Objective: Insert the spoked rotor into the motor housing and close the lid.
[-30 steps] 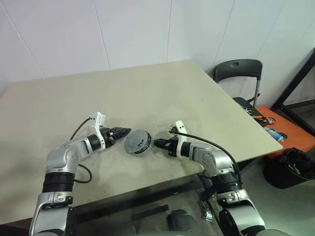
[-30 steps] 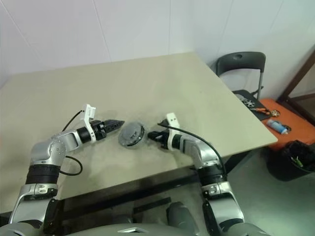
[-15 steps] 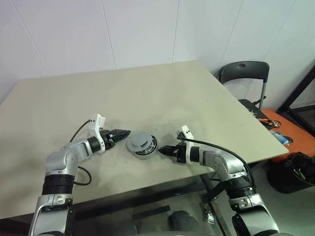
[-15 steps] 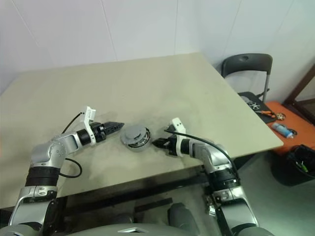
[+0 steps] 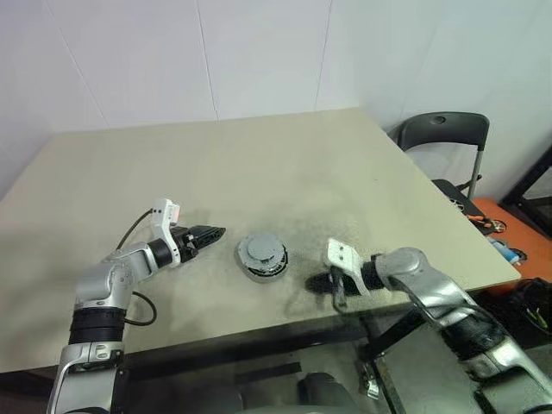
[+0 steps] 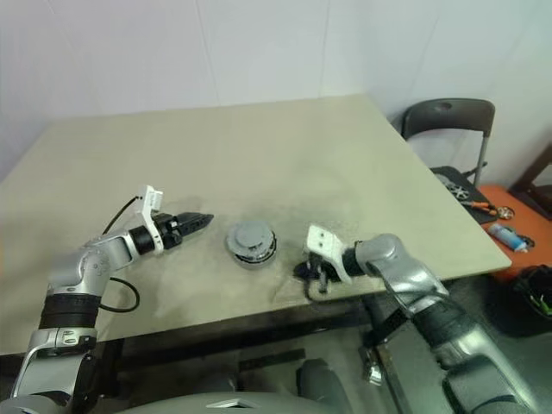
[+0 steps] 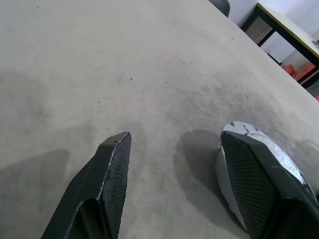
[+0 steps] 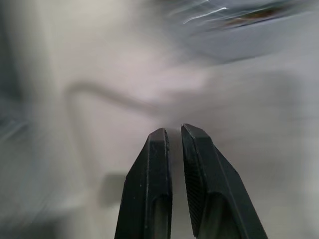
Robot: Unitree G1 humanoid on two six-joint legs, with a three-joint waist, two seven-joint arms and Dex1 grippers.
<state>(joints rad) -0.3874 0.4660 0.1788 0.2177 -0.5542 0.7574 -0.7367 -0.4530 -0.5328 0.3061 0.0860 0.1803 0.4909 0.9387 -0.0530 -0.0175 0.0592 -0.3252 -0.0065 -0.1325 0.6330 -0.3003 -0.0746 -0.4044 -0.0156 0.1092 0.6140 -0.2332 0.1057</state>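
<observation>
The round grey motor housing (image 5: 264, 270) stands near the front of the table (image 5: 259, 164). The grey lid (image 5: 260, 249) lies on top of it. The spoked rotor is hidden. My left gripper (image 5: 216, 232) hovers level just left of the housing, open and empty. In the left wrist view its fingers (image 7: 113, 167) stand wide apart, and the lid's rim (image 7: 271, 149) shows behind one of them. My right gripper (image 5: 318, 283) sits right of the housing, apart from it, by the front table edge. It is shut with nothing between its fingers (image 8: 152, 164).
A dark chair (image 5: 444, 134) stands off the table's right side. Beyond it an orange surface (image 5: 504, 237) holds small tools, and a black bin (image 5: 539, 315) sits lower right. The table's front edge (image 5: 259, 323) runs close below my right gripper.
My right gripper has drawn back from the housing toward the right and rolled about its own axis. The left gripper has moved a little to the left, away from the housing. The camera view has shifted.
</observation>
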